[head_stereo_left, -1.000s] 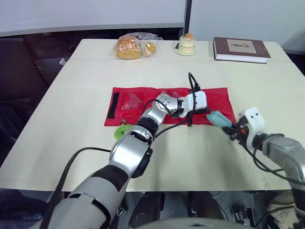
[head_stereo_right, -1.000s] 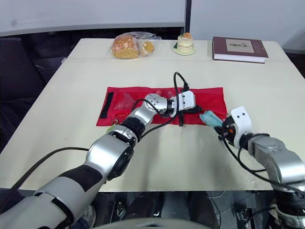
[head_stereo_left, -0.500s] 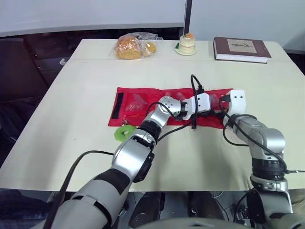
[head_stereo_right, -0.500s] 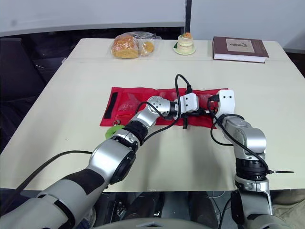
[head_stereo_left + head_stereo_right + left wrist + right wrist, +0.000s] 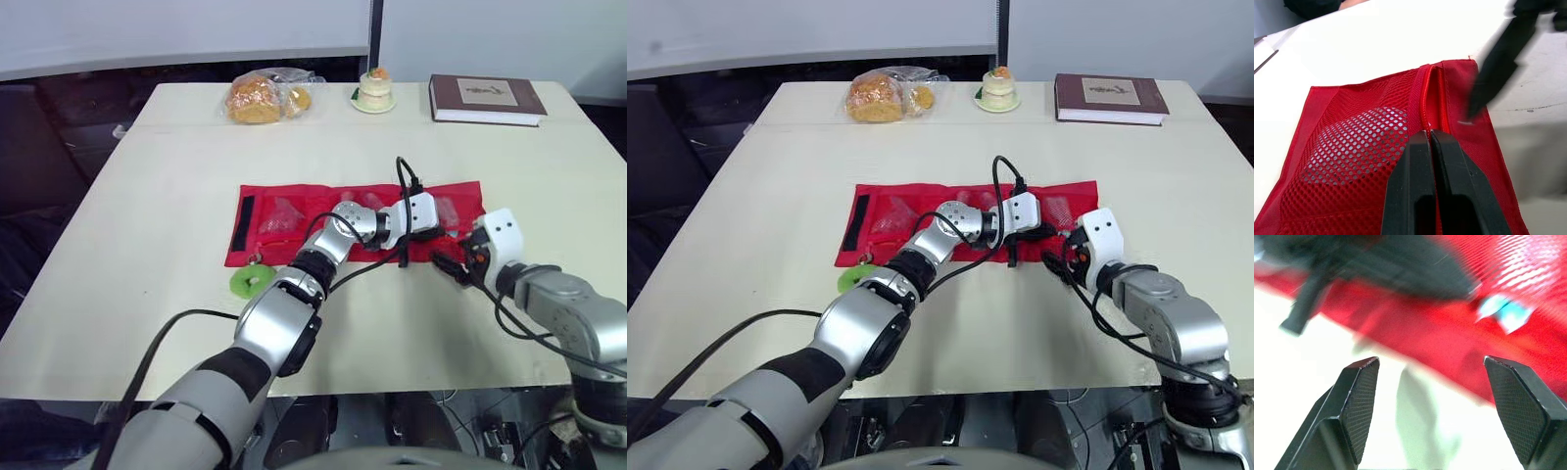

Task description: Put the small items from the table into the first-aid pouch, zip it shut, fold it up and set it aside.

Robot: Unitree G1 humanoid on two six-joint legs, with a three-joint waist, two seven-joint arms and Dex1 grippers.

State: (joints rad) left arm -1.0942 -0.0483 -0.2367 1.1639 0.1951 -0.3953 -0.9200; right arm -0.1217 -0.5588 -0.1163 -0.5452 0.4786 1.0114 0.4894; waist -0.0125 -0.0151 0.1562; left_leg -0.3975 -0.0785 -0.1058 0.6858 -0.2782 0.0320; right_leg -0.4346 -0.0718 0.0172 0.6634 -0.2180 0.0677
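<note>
In the left eye view, the first-aid pouch [image 5: 294, 211] lies unrolled and flat on the table [image 5: 147, 196]. The left gripper [image 5: 434, 233] is laid over its right part, probably to pin the fabric while items are loaded. The right gripper [image 5: 447, 264] is held just beside it, at the pouch's near edge. A green ring [image 5: 253, 281] is left on the table, well to the left of both sets of fingers.

In the left wrist view, the black fingers [image 5: 1415, 166] are pressed together with no gap. The zipper [image 5: 1425, 98] runs out from between their tips, so the pouch is judged to be pinched there. Just beyond the tips the zipper gapes slightly. The red mesh to one side looks soft and see-through.

In the right wrist view, the jaws are spread wide and nothing is held between them. Red fabric lies just past the fingertips [image 5: 1364, 377], and a small teal item [image 5: 1503, 308] is seen on it. Whether it sits under the mesh cannot be told.
</note>
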